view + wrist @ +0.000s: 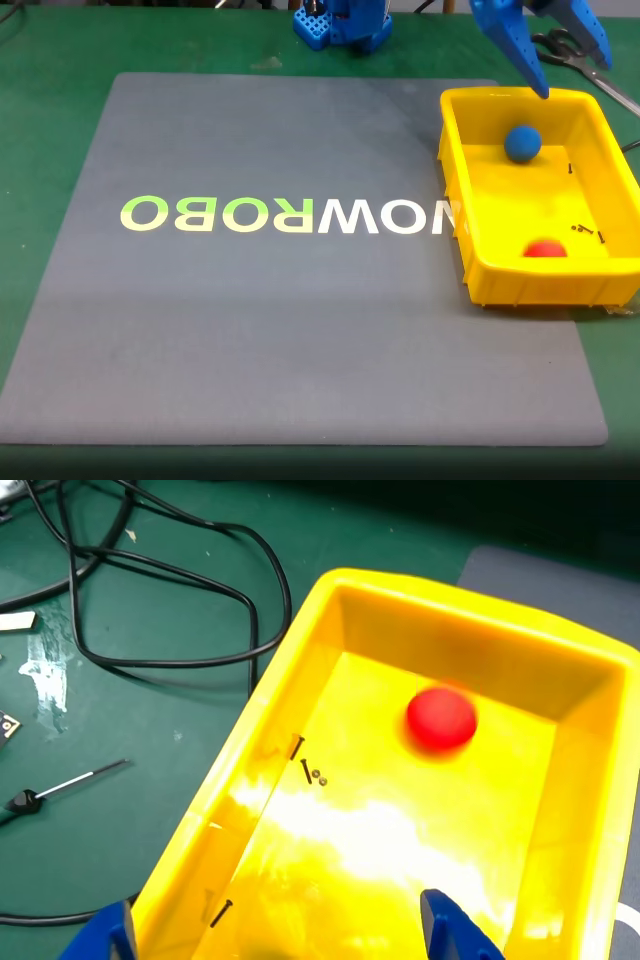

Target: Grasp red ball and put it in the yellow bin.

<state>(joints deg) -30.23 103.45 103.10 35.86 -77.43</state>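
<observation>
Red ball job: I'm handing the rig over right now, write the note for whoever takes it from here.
Gripper: open, holding nothing, raised over the far end of the yellow bin in the fixed view; its two blue fingertips show at the bottom edge of the wrist view.
Red ball: inside the bin, near the end closest to the fixed camera, slightly blurred so it may be rolling.
Blue ball: also in the bin, at the far end.
A few small screws lie on the bin floor.
Done: red ball is in the bin.
Left: probably just pull the arm back clear.
</observation>
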